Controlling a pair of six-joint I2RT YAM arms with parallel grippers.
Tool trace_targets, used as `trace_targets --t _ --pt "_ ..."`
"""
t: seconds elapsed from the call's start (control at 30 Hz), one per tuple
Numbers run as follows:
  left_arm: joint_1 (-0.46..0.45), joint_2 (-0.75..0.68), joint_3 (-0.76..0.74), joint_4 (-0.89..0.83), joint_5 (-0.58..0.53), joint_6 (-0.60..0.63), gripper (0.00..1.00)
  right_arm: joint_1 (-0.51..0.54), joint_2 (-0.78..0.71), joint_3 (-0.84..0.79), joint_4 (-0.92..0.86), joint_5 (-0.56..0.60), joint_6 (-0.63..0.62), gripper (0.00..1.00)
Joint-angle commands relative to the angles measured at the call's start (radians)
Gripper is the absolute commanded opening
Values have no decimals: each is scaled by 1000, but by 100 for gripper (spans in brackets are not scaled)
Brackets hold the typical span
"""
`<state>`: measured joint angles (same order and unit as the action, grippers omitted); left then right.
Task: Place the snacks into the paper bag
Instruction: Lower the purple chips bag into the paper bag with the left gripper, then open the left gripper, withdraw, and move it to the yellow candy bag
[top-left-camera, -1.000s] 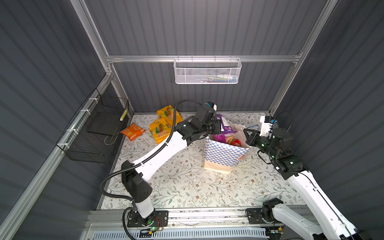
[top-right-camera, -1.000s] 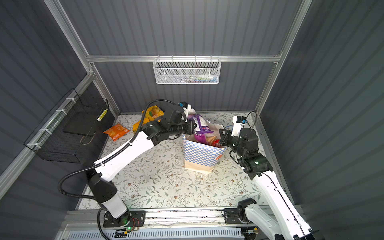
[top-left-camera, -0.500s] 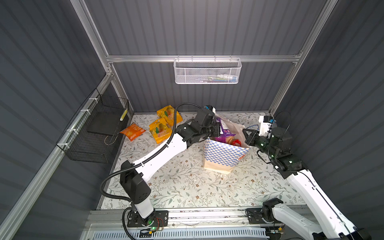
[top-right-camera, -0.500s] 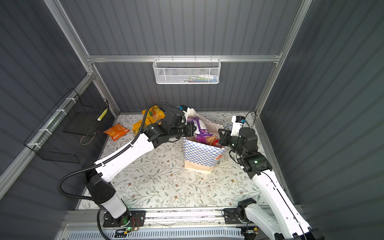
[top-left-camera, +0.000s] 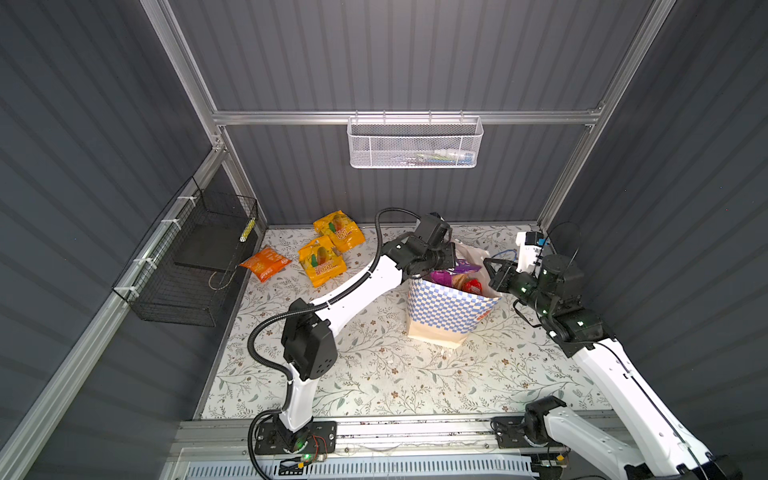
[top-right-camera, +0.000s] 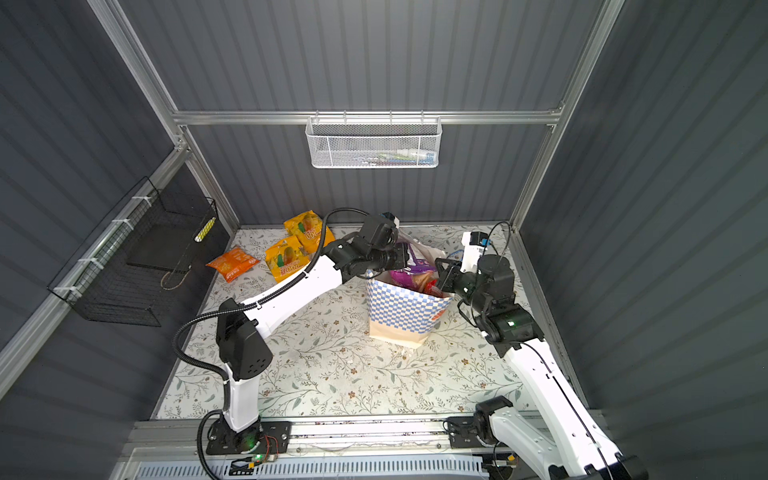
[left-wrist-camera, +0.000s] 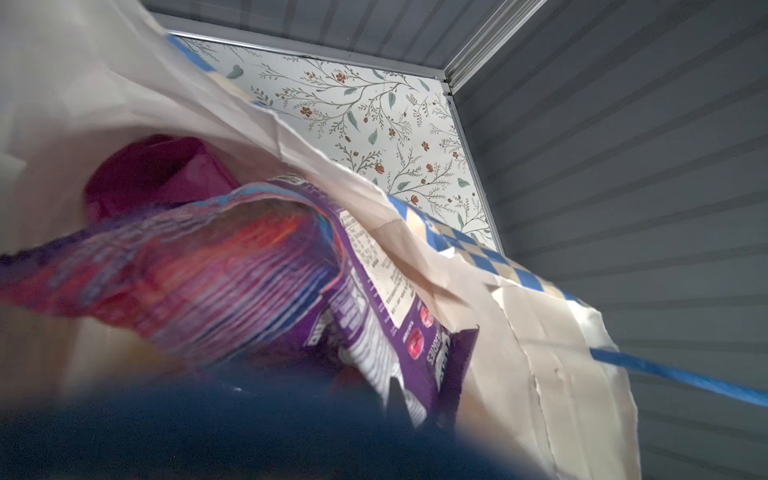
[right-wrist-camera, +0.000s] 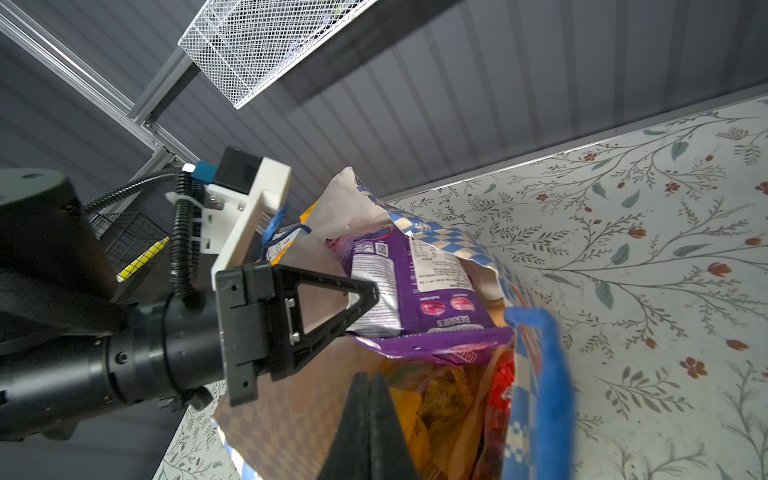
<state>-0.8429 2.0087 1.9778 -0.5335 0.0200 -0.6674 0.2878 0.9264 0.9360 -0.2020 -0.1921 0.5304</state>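
Gripper states up front: left gripper (top-left-camera: 452, 261) reaches over the left rim of the paper bag (top-left-camera: 449, 309), fingertips against the purple packet (right-wrist-camera: 415, 291). Only one finger shows, side-on, so I can't tell if it's clamped or letting go. Right gripper (right-wrist-camera: 370, 390) has its jaws pressed together at the bag's right rim; can't tell whether paper is between them. My read: it braces the bag and keeps the mouth open while the left arm feeds.

Left to right on the table (top-left-camera: 374, 374):
- Small orange packet (top-left-camera: 266, 264): flat near the left edge, just beside the black wire basket (top-left-camera: 187, 266). Long axis roughly parallel to the far edge.
- Two yellow packets (top-left-camera: 322, 266) (top-left-camera: 338, 230): flat, print up, close together toward the far left corner, long axes skewed to each other. Not yet bagged; they look to be within the left arm's reach.
- Bag: stands on its cream base right of centre, toward the far edge, mouth up.
- Purple packet: slanted across the mouth, back panel up. Long axis runs from the left rim toward the bag's right side, top end above the rim. Judging by that, not seated yet.
- Under it: a red packet (top-left-camera: 473, 286) and something yellow (right-wrist-camera: 415, 415), orientation unclear.
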Motion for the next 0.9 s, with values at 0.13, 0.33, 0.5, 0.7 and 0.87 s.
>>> trace_targets --t 0.13,0.33,0.5,0.7,0.87 --pt "-3 -108 -8 22 39 9 58 -1 4 1 16 -6 -15 0" --pt "-4 -285 -93 74 78 66 84 -1 2 1 16 -1 -14 0" --pt "-3 -430 -135 78 80 152 99 -1 3 0 16 5 -14 0" --pt "-2 -637 -269 -10 -225 266 100 -1 2 0 15 10 -17 0" --pt "-3 -834 -486 -44 -504 249 100 -1 10 -1 16 9 -15 0"
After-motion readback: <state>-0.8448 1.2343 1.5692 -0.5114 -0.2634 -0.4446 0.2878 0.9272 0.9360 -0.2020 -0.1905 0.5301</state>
